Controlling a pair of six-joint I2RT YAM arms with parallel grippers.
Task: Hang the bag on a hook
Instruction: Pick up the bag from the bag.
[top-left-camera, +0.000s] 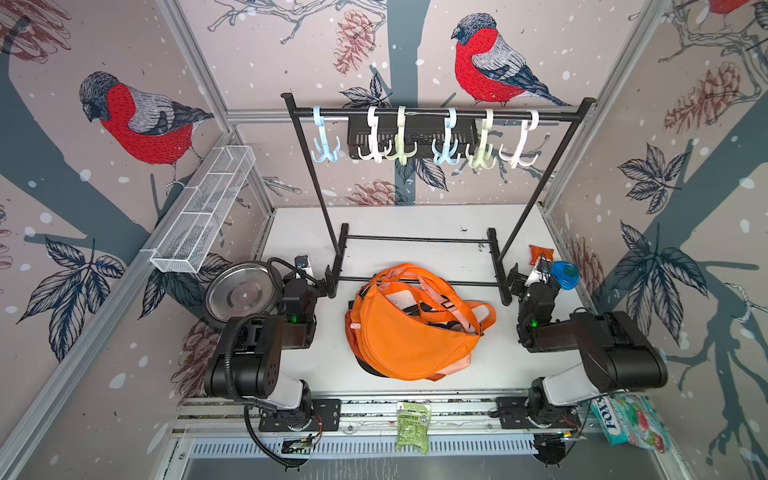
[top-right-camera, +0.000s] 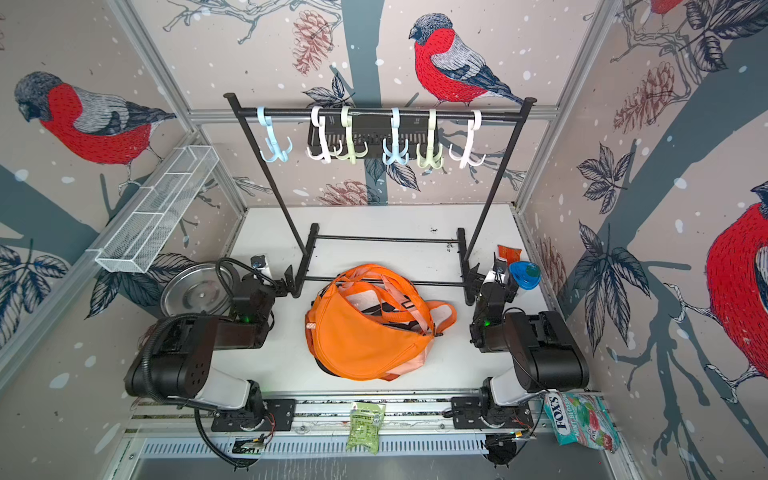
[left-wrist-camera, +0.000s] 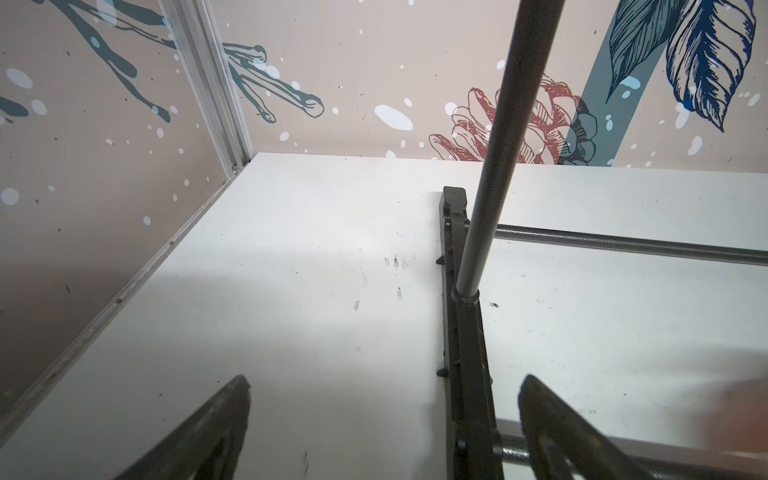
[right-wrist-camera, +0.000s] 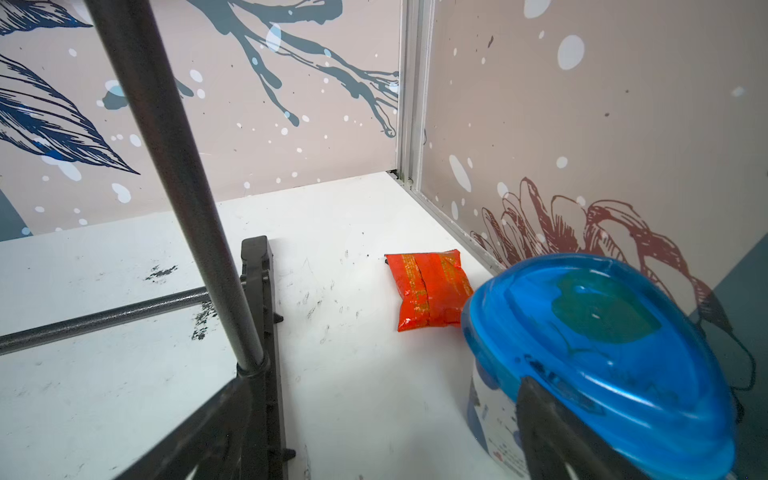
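Observation:
The orange bag lies flat in the middle of the white table, its straps bunched on top, just in front of the black rack's lower bar. Several pastel hooks hang empty from the rack's top rail. My left gripper rests open by the rack's left foot, gripping nothing. By the rack's right foot, my right gripper is open too and holds nothing. Both grippers sit apart from the bag, which neither wrist view shows clearly.
A steel lid lies behind my left arm, under a white mesh basket on the wall. A blue-lidded tub and an orange-red packet sit at the back right. A green packet and a candy bag lie on the front rail.

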